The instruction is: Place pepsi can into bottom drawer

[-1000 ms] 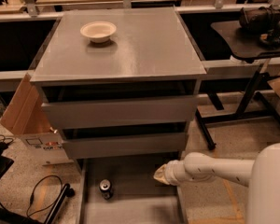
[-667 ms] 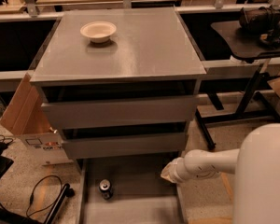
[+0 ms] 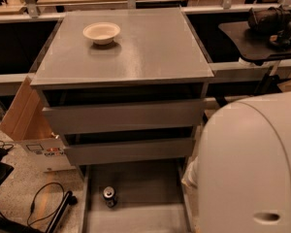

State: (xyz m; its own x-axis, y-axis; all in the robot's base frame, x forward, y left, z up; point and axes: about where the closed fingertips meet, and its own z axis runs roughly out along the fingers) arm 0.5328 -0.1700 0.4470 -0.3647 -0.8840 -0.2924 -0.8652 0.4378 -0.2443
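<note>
Retreating toward 3 o'clock, the gripper (image 3: 188, 176) slips behind the robot's white arm (image 3: 247, 169); its opening cannot be told. The pepsi can (image 3: 109, 196) stands free at 9 o'clock in the bottom drawer (image 3: 140, 178), so placement looks done.

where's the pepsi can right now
In the camera view the pepsi can stands in the bottom drawer near its left rail; the claw is at the drawer's right edge.

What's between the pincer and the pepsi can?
Just bare bottom drawer floor, in the camera view. The pepsi can stands at its left; the pincer peeks out at its right rail, behind the white arm.
</note>
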